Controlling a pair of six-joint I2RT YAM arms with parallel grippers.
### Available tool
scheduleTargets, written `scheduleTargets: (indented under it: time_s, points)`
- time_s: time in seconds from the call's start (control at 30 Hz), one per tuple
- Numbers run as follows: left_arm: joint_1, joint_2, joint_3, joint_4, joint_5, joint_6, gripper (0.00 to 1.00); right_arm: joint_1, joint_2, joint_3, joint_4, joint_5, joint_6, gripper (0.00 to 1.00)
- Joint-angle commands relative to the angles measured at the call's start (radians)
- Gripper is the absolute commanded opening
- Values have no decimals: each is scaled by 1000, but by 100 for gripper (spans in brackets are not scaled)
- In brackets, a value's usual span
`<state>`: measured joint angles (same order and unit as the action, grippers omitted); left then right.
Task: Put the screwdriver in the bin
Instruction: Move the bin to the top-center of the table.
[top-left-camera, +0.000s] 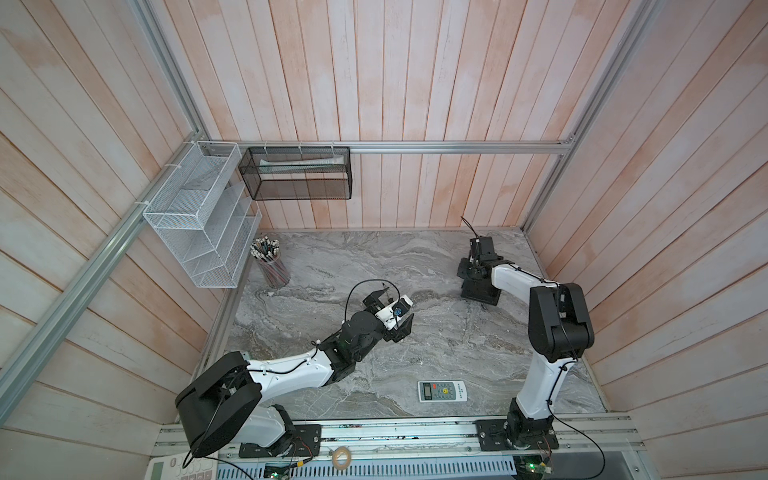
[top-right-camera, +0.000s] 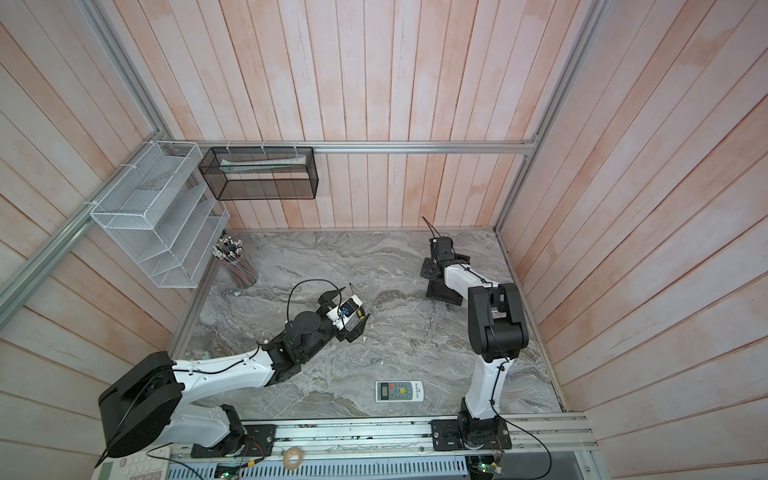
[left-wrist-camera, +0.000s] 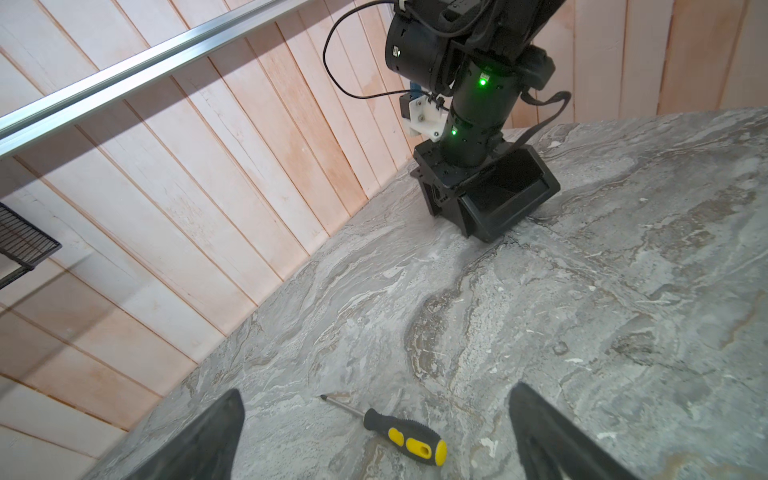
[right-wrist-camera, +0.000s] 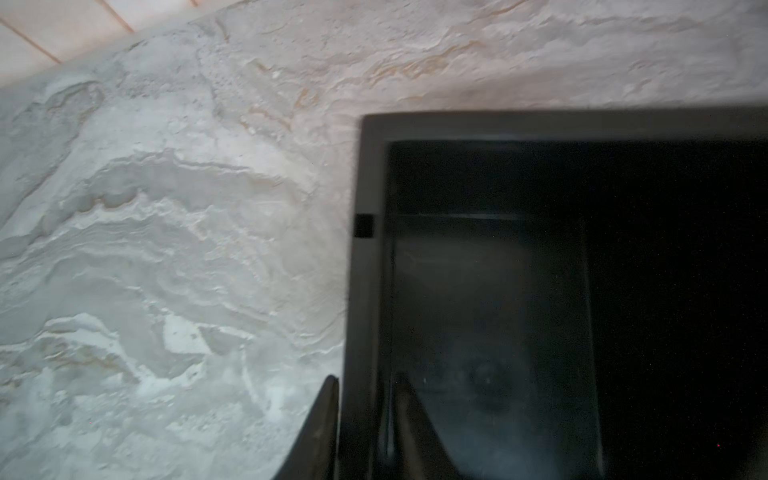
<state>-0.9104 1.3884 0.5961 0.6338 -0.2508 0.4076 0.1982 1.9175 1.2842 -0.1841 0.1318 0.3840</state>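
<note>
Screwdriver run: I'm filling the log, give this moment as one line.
screwdriver: lying on table | left fingers: open, above it | right fingers: shut on bin wall

Soft even light, bent edges, right wrist view blurred, bin (right-wrist-camera: 365, 291) murky

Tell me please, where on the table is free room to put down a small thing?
Free on the table: the back strip between the pencil cup and the bin; the stretch between the remote control and the bin. Crowded: the middle, where the open left gripper hangs over the screwdriver.
</note>
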Motion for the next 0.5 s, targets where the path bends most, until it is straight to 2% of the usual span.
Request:
scheduleTargets:
  time_s: [0.0, 0.07, 0.17, 0.3, 0.47]
  points:
    - [-1, -6, -12, 51, -72, 1, 100, 54, 18, 29, -42, 38, -69, 15]
    - [0, -3, -17, 68, -113, 5, 100, 100, 13, 28, -51, 61, -91, 13]
    - [4, 13, -27, 115, -234, 15, 100, 190, -1, 23, -65, 82, -111, 12]
    - [26, 2, -66, 209, -348, -1, 100, 305, -32, 8, -52, 73, -67, 11]
    - [90, -72, -94, 133, -263, -127, 100, 362, -12, 9, 7, -2, 10, 11]
